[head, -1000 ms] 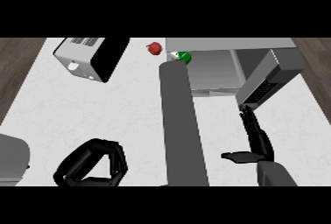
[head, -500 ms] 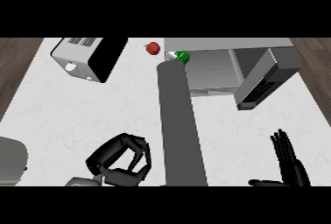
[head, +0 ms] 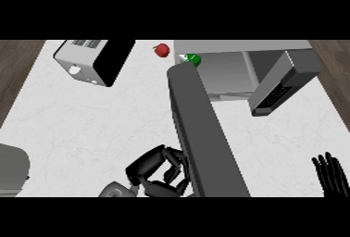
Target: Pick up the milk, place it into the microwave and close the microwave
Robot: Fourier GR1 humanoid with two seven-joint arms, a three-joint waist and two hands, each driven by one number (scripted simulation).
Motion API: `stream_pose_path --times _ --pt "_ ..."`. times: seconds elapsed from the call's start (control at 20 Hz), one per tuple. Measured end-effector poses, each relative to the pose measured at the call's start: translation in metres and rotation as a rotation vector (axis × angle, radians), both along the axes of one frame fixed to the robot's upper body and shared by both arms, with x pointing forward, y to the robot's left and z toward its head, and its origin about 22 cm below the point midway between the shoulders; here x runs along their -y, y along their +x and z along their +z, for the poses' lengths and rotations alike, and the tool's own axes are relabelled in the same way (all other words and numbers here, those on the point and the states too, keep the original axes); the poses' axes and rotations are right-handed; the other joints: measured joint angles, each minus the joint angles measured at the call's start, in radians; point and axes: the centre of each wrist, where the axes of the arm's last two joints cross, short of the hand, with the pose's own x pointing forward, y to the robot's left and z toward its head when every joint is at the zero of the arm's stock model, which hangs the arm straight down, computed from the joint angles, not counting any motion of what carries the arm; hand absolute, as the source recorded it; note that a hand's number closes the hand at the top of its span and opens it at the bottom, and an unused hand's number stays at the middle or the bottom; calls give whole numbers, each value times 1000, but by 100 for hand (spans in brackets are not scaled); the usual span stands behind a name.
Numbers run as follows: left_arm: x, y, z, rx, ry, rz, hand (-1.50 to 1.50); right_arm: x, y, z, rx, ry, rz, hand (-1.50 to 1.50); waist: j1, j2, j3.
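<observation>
left hand (head: 159, 170): down at the bottom of the view, a bit left of centre. My fingers are curled in and I can't spot anything inside them, so it's a closed, empty fist. It sits just beside the bar, low over the desk.

right hand (head: 331, 175): bottom right corner, fingers straight and pointing up. It's open and just resting there, well away from everything else.

milk (head: 192, 59): the small green and white thing way up top, right at the left front corner of the microwave. The top end of the bar covers part of it. Honestly can't tell if it's inside the cavity or just in front of it. Neither of my hands is anywhere near it.

microwave (head: 236, 47): top right of the desk, cavity showing.

door (head: 282, 84): open, swung out at the left side.

bar (head: 205, 134): the open door, a long grey thing running from the bottom edge straight up to the milk.

toaster (head: 87, 61): top left, sitting at an angle.

red thing (head: 162, 50): small and round, just left of the milk, between toaster and microwave.

desk (head: 89, 120): white, marbled top.
</observation>
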Motion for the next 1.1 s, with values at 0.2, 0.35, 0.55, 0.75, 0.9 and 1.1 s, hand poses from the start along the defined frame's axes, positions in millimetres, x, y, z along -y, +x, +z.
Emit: stream_pose_path --times 0.2,0.35,0.55,0.75,0.9,1.1 --pt "27 -12 -9 -30 9 -25 150 -5 -3 22 35 38 65 -150 -7 2 0" --pt "48 -19 -9 -35 26 -21 150 -11 0 39 60 62 126 -150 -16 4 0" --pt "66 -21 -6 -22 48 17 150 -23 5 61 91 87 206 -150 -31 8 0" --pt "79 -19 -1 3 73 66 150 -30 14 85 128 93 284 -150 -49 13 0" --pt "86 -16 3 17 87 103 150 -33 20 101 149 91 339 -150 -63 17 0" --pt "94 -10 8 41 91 160 150 -40 22 119 160 98 415 -150 -85 22 -1"
